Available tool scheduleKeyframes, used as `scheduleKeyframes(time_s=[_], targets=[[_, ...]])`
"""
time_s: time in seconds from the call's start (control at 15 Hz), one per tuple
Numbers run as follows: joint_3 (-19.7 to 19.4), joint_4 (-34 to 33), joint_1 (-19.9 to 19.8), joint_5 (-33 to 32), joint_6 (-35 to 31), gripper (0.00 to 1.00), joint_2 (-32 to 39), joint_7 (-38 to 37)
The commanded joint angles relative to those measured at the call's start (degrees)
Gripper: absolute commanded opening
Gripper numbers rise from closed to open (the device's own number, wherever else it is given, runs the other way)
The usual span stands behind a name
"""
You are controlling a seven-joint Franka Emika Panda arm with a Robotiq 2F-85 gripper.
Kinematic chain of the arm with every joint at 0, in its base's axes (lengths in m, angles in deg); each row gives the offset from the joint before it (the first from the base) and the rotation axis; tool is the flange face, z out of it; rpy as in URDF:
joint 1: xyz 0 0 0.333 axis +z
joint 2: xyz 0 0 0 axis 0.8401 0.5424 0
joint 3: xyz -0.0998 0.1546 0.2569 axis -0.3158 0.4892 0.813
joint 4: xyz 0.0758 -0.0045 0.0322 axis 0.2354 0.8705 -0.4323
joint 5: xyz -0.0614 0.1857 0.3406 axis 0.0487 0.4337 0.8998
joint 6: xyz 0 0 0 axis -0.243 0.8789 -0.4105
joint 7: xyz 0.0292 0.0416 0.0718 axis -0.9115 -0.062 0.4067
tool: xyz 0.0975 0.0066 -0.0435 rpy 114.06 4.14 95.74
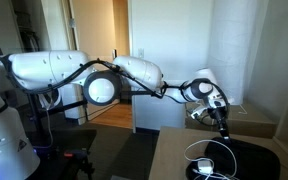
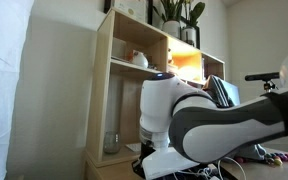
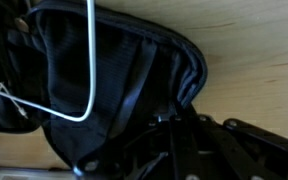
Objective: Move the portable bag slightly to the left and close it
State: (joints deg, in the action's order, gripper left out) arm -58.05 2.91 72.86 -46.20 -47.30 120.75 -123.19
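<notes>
While the jaws are clenched on its rim, the black portable bag (image 3: 134, 90) lies straight beneath them, its zip edge (image 3: 189, 55) curving beside the bare counter (image 3: 254, 70).

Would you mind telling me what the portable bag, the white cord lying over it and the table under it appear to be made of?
The portable bag looks like soft black fabric, matt with a slight sheen: it folds and creases. The white cord seems smooth and plastic-sheathed, bending in a clean loop. The table looks like pale wood or laminate, showing faint grain.
</notes>
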Motion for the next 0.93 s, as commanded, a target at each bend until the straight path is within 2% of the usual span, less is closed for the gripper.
scheduleKeyframes(time_s=[0.0, 0.4, 0.47, 0.53, 0.87], targets=[[0.5, -1.4, 0.1, 0.2, -1.5, 0.01, -0.4, 0.5], [1.0, -4.7, -0.3, 0.2, -3.0, 0.01, -0.4, 0.3], [-0.1, -5.4, -0.3, 1.8, -3.1, 0.01, -0.4, 0.9], [-0.5, -3.6, -0.3, 2.3, -4.5, 0.01, -1.5, 0.5], [-0.9, -3.9, -1.8, 3.8, -6.5, 0.01, -2.0, 0.4]])
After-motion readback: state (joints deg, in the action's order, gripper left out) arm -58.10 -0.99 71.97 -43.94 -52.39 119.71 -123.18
